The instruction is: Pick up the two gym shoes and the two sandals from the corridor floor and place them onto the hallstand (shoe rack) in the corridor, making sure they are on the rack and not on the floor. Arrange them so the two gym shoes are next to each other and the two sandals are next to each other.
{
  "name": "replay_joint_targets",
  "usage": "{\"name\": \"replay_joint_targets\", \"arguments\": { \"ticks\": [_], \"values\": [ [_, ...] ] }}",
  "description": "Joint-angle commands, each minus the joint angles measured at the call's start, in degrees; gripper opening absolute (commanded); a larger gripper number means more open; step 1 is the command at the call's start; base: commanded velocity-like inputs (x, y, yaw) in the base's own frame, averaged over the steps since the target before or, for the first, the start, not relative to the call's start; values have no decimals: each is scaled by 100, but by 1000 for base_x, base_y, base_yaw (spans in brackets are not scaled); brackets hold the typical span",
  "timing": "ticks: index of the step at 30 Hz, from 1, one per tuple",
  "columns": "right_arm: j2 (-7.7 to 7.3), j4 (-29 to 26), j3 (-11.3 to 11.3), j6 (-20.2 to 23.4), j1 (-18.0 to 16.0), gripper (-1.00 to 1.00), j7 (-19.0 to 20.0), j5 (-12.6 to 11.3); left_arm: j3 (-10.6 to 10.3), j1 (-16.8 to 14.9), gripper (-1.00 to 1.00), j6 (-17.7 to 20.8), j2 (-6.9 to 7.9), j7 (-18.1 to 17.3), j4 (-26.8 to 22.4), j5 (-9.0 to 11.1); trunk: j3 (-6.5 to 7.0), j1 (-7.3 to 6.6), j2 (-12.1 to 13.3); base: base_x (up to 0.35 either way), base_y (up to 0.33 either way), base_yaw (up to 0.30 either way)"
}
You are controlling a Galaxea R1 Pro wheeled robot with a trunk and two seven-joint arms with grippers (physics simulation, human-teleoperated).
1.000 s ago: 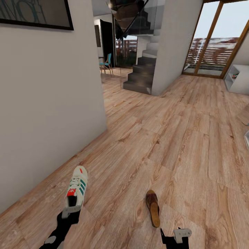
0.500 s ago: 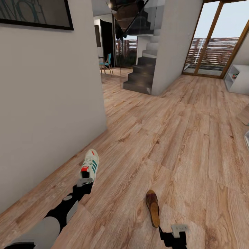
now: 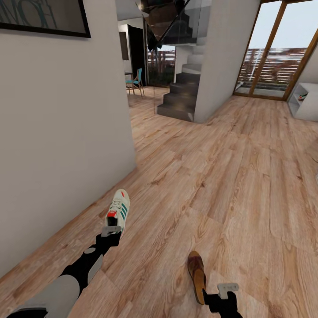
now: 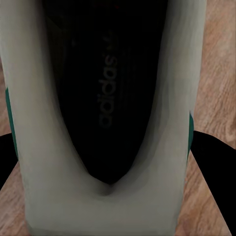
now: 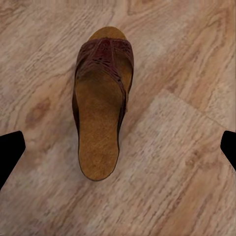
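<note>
One gym shoe point(image 3: 118, 208), white with green stripes and a red tongue label, hangs just above the corridor floor point(image 3: 229, 185) near the left wall. My left gripper point(image 3: 110, 230) is shut on its heel. In the left wrist view the shoe's dark insole point(image 4: 105, 88) and white heel collar loom close between the black fingers point(image 4: 209, 157). One brown sandal point(image 3: 197, 276) lies flat on the planks at the lower middle. My right gripper point(image 3: 222, 295) hovers open just behind it. Seen from the right wrist, the sandal point(image 5: 101, 108) lies between the spread fingertips point(image 5: 11, 150). The hallstand point(image 3: 304, 101), white and open, stands far off at the right edge.
A grey wall point(image 3: 66, 132) runs close along the left, ending at a corner. Dark stairs point(image 3: 181, 95) rise beyond it, next to a white pillar. Tall glass doors point(image 3: 274, 57) close the far end. Wide open plank flooring stretches to the right.
My left arm has stretched forward, carrying the gym shoe farther from me along the wall. The head view has shifted slightly, so the sandal sits lower in the picture. The right gripper stays open.
</note>
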Motion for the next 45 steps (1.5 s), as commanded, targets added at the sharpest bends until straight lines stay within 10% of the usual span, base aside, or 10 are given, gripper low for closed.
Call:
{"name": "replay_joint_targets", "arguments": {
  "ticks": [1, 14, 22, 45],
  "values": [
    [4, -88, 30, 12, -48, 100, -27, -20, 12, 2, -100, -16, -3, -30, 5, 26, -4, -1, -1, 15, 0, 0],
    [-12, -133, 14, 43, -585, 100, -26, -25, 25, -20, -100, -13, -30, -37, -53, -135, -4, -1, -1, 2, 0, 0],
    [-38, -132, 27, 33, -591, 100, 7, -32, 17, -37, -100, 478, -300, -61, -864, -235, -4, -1, -1, 0, 0, 0],
    [-26, -157, 2, 33, -592, 100, -15, -62, -32, -6, -100, 1631, -483, -45, -2160, -281, -487, 505, -924, 0, 0, 0]
  ]
}}
